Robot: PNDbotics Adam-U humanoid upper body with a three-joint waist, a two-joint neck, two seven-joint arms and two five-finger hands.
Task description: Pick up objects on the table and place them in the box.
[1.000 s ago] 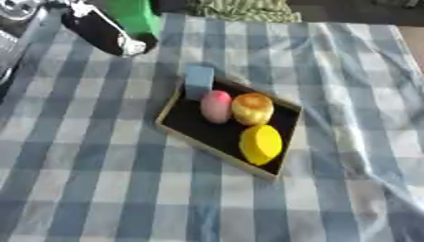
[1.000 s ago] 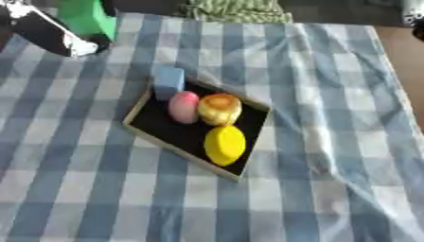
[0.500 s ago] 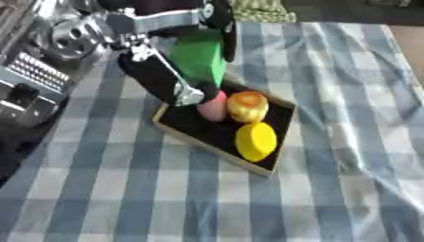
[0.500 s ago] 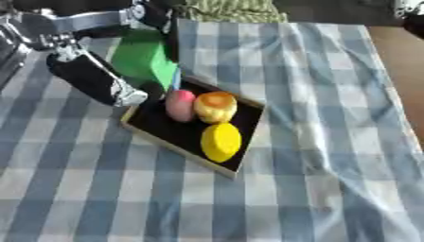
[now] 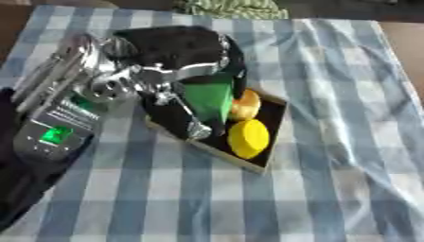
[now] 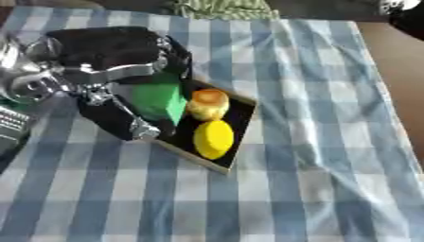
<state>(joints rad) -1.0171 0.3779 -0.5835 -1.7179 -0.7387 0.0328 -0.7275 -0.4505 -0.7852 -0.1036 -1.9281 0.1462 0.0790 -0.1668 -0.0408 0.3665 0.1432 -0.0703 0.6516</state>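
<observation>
Over the black box (image 6: 242, 111) at frame centre, your left hand (image 5: 178, 56) holds the green block (image 5: 208, 100), fingers curled round it, just beside the orange-brown bun (image 6: 207, 103) and yellow lemon (image 6: 214, 138).

A green block (image 6: 157, 100) sits tilted over the black box's (image 6: 236, 122) left end; inside lie a yellow lemon-like piece (image 6: 213, 138) and an orange round piece (image 6: 207, 104).

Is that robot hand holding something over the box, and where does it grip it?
Yes: the left hand holds a green block between its fingers, by its far and near sides, over the box.
</observation>
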